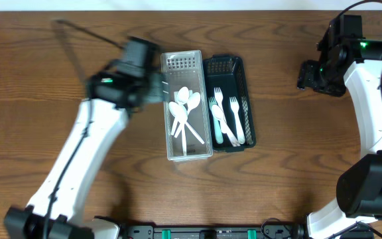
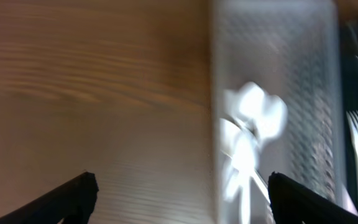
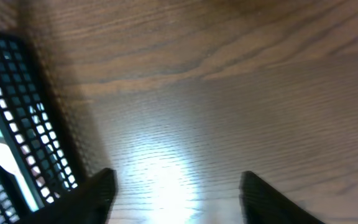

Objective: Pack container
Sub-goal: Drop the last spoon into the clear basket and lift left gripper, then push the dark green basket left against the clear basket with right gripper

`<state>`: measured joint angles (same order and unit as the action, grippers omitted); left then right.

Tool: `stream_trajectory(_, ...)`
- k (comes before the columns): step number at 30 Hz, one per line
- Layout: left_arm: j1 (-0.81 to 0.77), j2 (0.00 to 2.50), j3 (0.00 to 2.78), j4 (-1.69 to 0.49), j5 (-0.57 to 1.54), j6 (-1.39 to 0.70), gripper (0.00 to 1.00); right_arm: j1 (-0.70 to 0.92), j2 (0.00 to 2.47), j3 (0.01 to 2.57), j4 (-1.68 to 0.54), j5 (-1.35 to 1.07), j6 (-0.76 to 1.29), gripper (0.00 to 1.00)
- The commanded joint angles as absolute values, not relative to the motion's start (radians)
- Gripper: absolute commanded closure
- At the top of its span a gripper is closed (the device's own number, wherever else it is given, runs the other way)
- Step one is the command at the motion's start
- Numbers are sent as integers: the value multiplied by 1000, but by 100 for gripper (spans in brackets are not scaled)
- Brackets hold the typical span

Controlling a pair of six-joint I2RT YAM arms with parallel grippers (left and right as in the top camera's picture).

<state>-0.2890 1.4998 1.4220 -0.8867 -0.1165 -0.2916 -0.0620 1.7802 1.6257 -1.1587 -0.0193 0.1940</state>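
Note:
A clear plastic bin (image 1: 186,151) holds several white plastic spoons (image 1: 184,109). Beside it on the right, a black mesh bin (image 1: 247,86) holds white forks (image 1: 227,119). My left gripper (image 1: 156,88) is open and empty at the clear bin's left wall, near its far end. In the left wrist view the fingers (image 2: 179,196) straddle that wall, with the spoons (image 2: 253,124) blurred on the right. My right gripper (image 1: 308,74) is open and empty over bare wood, well to the right of the black bin (image 3: 17,124).
The two bins stand side by side mid-table on a brown wood tabletop (image 1: 297,153). A thin dark cable (image 1: 78,30) runs at the back left. The right arm's white links (image 1: 370,99) run along the right edge.

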Motion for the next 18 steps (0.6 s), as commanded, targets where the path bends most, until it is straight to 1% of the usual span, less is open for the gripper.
stream_trajectory(1, -195, 1441, 1438, -889, -151, -322, 6, -60, 1786, 1621, -1158, -35, 172, 64)
stream_trajectory(2, -168, 1427, 1438, -889, -151, -322, 5, -55, 1786, 1621, -1156, -35, 161, 80)
stream_trajectory(3, -141, 1415, 1438, -889, -151, -323, 4, -49, 1787, 1621, -1155, -35, 149, 92)
stream_trajectory(4, -105, 1402, 1438, -889, -150, -323, 4, -39, 1787, 1621, -1155, -35, 134, 97)
stream_trajectory(5, -83, 1397, 1438, -889, -150, -323, 4, -30, 1789, 1621, -1155, -35, 128, 99)
stream_trajectory(13, 94, 1398, 1433, -898, -139, -357, 2, 93, 1869, 1621, -1172, -35, 115, 99)
stream_trajectory(18, 159, 1412, 1433, -898, -60, -357, 2, 147, 1959, 1621, -1171, -34, 118, 99)
